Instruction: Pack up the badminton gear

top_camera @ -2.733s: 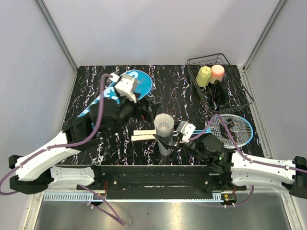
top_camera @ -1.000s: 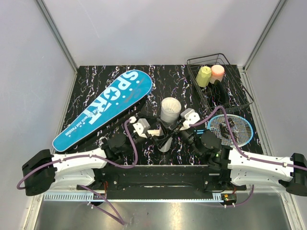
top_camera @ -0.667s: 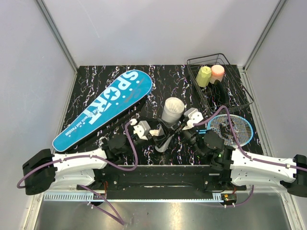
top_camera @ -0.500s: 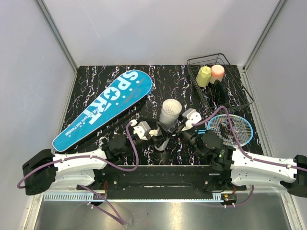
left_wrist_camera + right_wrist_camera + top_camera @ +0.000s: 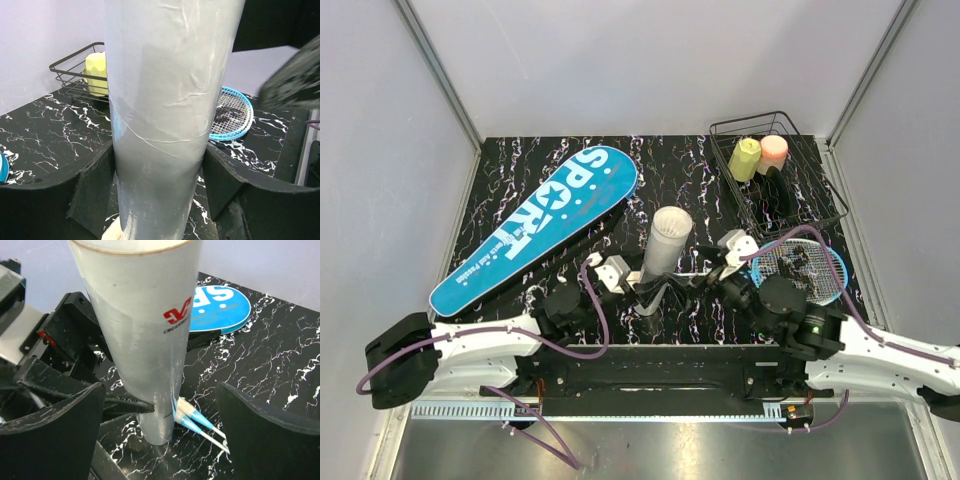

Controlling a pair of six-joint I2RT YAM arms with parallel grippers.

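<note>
Red logo [image 5: 176,316] on the tube [image 5: 137,352] shows only from the right wrist.

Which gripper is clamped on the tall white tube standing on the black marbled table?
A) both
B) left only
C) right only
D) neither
B: the left gripper has its fingers pressed against both sides of the tall white tube, while the right gripper stands open, with gaps on either side of it.

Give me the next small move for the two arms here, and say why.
Likely draw the right pincer away from the white tube while the left pincer holds it. The right one is open and clear of the tube. The left is closed on it, and the tube stands on its end.
</note>
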